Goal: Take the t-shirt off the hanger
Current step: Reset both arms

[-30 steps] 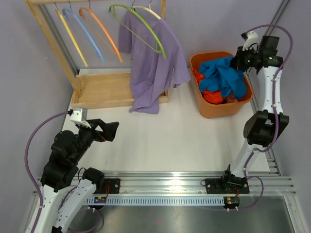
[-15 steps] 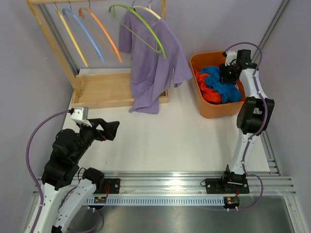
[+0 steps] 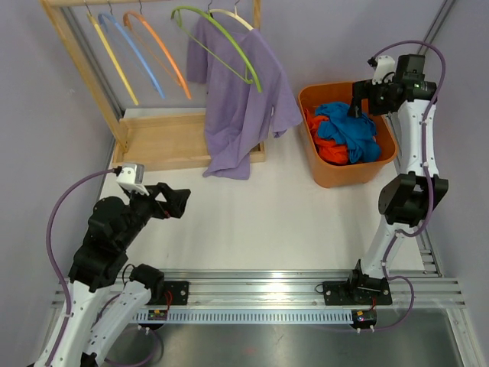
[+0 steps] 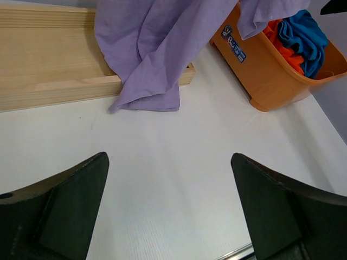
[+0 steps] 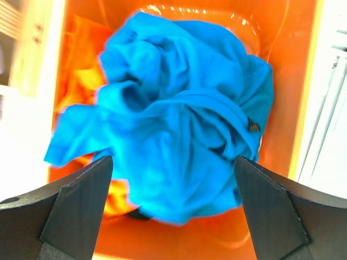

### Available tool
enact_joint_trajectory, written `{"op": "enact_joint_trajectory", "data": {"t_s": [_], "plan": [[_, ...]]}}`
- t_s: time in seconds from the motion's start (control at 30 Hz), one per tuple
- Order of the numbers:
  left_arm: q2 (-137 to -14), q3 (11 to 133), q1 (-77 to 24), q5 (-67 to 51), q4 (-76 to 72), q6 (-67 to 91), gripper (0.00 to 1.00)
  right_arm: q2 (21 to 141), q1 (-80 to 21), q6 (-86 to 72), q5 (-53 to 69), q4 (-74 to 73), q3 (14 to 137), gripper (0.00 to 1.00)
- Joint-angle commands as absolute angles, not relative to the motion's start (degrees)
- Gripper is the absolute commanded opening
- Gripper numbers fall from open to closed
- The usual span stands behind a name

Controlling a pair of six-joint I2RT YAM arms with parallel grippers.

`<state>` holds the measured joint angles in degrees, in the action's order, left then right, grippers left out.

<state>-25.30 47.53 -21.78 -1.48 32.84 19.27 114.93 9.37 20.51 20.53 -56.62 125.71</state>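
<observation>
A: Where is the lavender cotton t-shirt [image 3: 238, 115] sitting?

B: It is hanging on a hanger at the right end of the pale wooden clothes rack [image 3: 75, 67]. A lime-green plastic hanger [image 3: 221, 40] is crossing its front. (I cannot tell whether the shirt is riding on that one or on the cream one behind it.) The hem is trailing over the front edge of the rack's flat wooden base [image 3: 164, 141] and onto the white tabletop [image 3: 252, 214].

A: And along the rail?

B: A yellow plastic hanger [image 3: 114, 65], a blue plastic hanger [image 3: 141, 53] and an orange plastic hanger [image 3: 164, 57] are hanging bare to the shirt's left.

A: The arms?

B: The left gripper [image 3: 176, 202] is hovering over the table, well apart from the shirt. Its fingers are spread wide and gripping nothing. The right gripper [image 3: 361, 99] is hanging over the rectangular orange plastic basket [image 3: 336, 174]. Its fingers are also spread, with nothing between them.

A: What is in the basket?

B: A crumpled bright-blue garment [image 3: 350, 131] is lying on top of a red-orange garment [image 3: 327, 151]. The basket is standing just right of the rack's base.
</observation>
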Motion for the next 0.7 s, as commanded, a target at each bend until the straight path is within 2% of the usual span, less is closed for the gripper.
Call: {"op": "enact_joint_trajectory", "data": {"t_s": [0.0, 0.17, 0.43, 0.67], "plan": [[-25.93, 50.01, -21.62, -1.23, 29.53, 19.07, 0.99, 109.43, 9.05, 16.09, 20.75, -61.08, 128.85, 0.99], [-25.49, 51.41, -21.62, -0.18, 31.11, 19.86, 0.99, 102.6, 9.05, 5.9, 11.88, -55.47, 122.97, 0.99], [-24.96, 52.47, -21.71, 5.62, 32.61, 20.3, 0.99, 85.1, 9.05, 4.39, 4.84, -40.54, 102.94, 1.0], [-23.73, 52.29, -21.62, 7.29, 33.31, 20.65, 0.99, 77.79, 9.05, 3.51, 2.98, -35.69, 91.51, 1.0]]}}
